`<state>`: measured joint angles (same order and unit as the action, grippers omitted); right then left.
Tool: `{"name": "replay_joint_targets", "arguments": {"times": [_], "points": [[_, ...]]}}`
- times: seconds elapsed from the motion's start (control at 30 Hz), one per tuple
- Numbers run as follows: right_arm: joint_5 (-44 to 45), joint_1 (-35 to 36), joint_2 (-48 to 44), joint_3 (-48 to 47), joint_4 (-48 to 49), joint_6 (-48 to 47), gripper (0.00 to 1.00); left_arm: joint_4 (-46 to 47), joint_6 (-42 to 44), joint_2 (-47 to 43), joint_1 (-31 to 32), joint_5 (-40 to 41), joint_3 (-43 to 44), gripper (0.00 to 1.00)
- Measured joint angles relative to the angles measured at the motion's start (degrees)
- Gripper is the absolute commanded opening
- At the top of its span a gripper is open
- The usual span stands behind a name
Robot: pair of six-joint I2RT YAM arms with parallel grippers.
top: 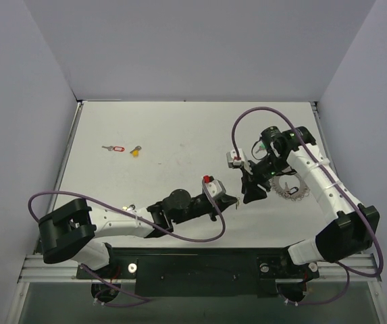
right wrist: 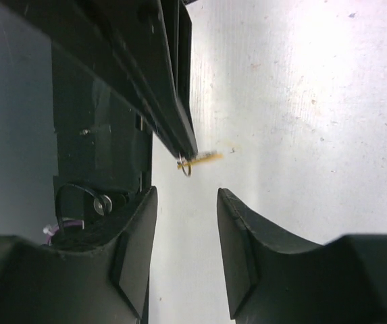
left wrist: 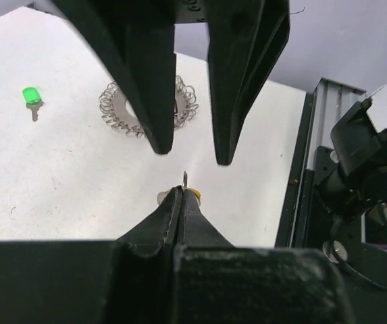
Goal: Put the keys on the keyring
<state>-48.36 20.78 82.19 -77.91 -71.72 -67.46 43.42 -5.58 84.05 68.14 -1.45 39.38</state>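
- Left gripper (left wrist: 181,194): jaws pinched tight on yellowish key (right wrist: 203,158), centre frame.
- Right gripper (right wrist: 185,196): jaws partly apart, empty; key tip just short of the gap.
- Keyring (left wrist: 112,109) lies at the right, beyond the right gripper.
- Green key (left wrist: 30,95) at the right.

The desk (top: 179,128) is showing white. The keyring (left wrist: 113,109) is gleaming silver in frilly loops. A green key (left wrist: 30,95), a red-tagged key (top: 116,148) and a yellow key (top: 135,152) are standing out; the pinched key (right wrist: 205,158) is showing yellow. The left fingers (left wrist: 156,226) are looking black.
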Motion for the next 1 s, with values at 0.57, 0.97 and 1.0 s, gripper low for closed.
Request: {"name": "replay_joint_targets", "arguments": {"times": [0.57, 0.97, 1.0], "points": [[-16.35, -5.35, -2.19, 3.32, -2.60, -15.41, 0.30, 23.12, -10.99, -1.81, -0.09, 3.78, -8.76, 0.00], [-19.21, -5.35, 1.95, -0.07, -2.95, -25.31, 0.25, 25.03, -12.28, -0.70, -0.09, 3.76, -8.76, 0.00], [-19.21, -5.35, 1.90, -0.13, -2.93, -25.44, 0.25, 25.03, -12.28, -0.63, -0.09, 3.78, -8.76, 0.00]]}}
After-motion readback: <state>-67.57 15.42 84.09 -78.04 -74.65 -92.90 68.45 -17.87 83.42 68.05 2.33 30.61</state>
